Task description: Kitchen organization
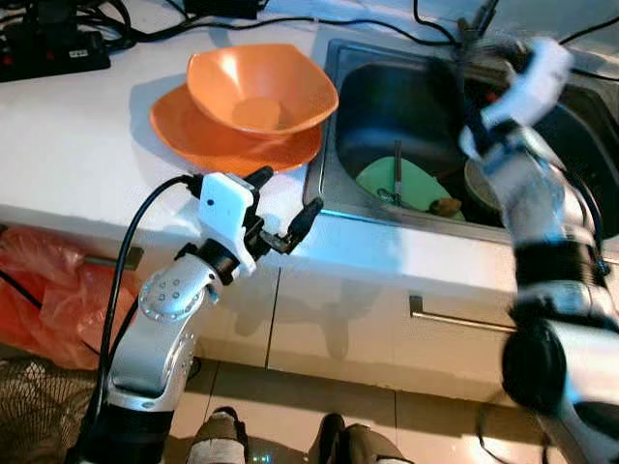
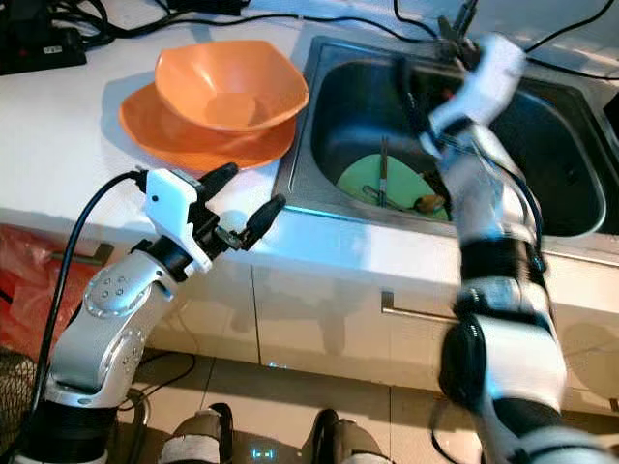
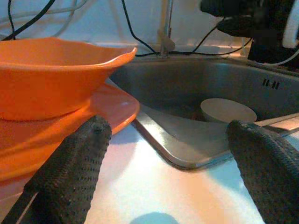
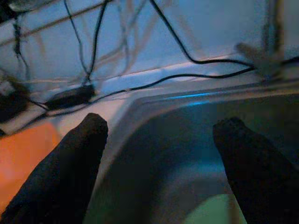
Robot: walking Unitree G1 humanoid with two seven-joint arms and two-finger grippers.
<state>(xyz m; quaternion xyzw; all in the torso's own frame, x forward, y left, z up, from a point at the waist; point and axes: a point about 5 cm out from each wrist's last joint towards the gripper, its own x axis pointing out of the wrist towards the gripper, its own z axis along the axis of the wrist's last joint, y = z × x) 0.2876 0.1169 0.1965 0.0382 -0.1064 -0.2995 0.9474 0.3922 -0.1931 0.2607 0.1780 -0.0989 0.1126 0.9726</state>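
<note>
An orange bowl rests in an orange plate on the white counter, just left of the steel sink. Inside the sink lie a green plate with a metal utensil on it, a small brown scrap and a white bowl. My left gripper hovers open and empty over the counter's front edge, between the orange plate and the sink corner. My right arm is raised over the sink, blurred; its gripper is open and empty, facing the sink's back left corner.
A black power strip and several black cables lie along the back of the counter. The faucet stands behind the sink. Below are white cabinet fronts with a bar handle and a red plastic bag.
</note>
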